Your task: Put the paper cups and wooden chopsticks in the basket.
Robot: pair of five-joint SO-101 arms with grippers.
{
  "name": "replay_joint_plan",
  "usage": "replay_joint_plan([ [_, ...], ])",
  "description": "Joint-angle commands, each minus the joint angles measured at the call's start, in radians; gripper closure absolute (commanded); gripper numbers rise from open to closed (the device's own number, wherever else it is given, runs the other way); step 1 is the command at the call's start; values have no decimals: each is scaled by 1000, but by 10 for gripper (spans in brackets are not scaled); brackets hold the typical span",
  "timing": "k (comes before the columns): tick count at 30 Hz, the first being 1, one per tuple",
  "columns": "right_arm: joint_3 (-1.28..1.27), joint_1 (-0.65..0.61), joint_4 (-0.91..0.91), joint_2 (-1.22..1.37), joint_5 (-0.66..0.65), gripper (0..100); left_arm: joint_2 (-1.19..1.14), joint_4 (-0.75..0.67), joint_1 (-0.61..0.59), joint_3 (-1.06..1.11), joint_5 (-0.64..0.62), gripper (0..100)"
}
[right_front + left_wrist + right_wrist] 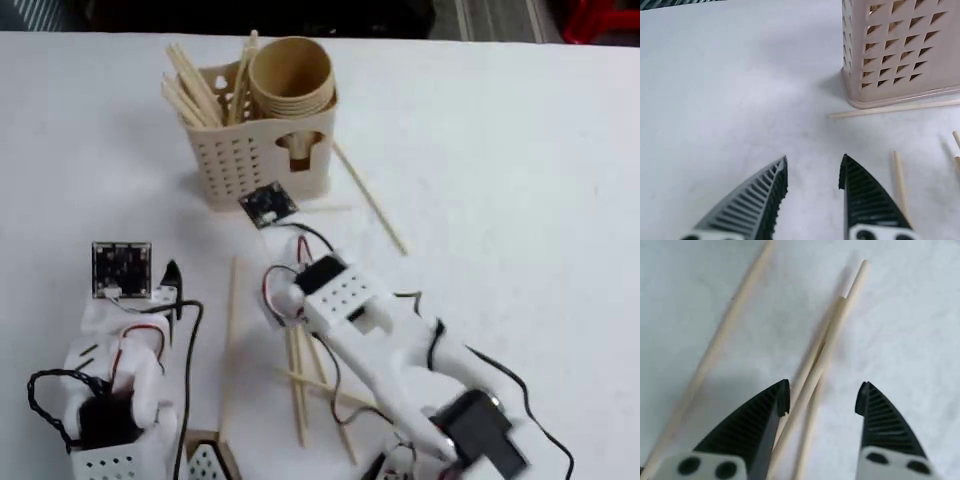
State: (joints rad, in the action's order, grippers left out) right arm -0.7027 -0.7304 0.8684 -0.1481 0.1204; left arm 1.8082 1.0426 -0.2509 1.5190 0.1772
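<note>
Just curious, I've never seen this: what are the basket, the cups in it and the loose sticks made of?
Basket: likely moulded plastic, beige, smooth, with even rows of holes. Cups: apparently tan paper, matte, thin stacked rims. Sticks: probably bare pale wood, matte; no grain is discernible.

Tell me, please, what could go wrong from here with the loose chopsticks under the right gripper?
1. The right gripper is open over overlapping chopsticks; closing could catch several at once or roll one away.
2. The basket already holds stacked paper cups and leaning chopsticks, so another insertion might jam or knock some out.
</note>
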Motion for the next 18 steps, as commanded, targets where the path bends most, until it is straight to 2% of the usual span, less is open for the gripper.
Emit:
replay_joint_plan([
  [1,6,-12,-67,82,11,783,12,-23,-10,-9,9,819],
  [6,6,-12,-81,156,8,795,12,-23,-10,-9,9,819],
  [12,6,-12,-81,162,0,979,12,-23,-10,-8,9,819],
  [18,12,-7,-74,159,-57,981,12,-23,-10,-8,9,819],
])
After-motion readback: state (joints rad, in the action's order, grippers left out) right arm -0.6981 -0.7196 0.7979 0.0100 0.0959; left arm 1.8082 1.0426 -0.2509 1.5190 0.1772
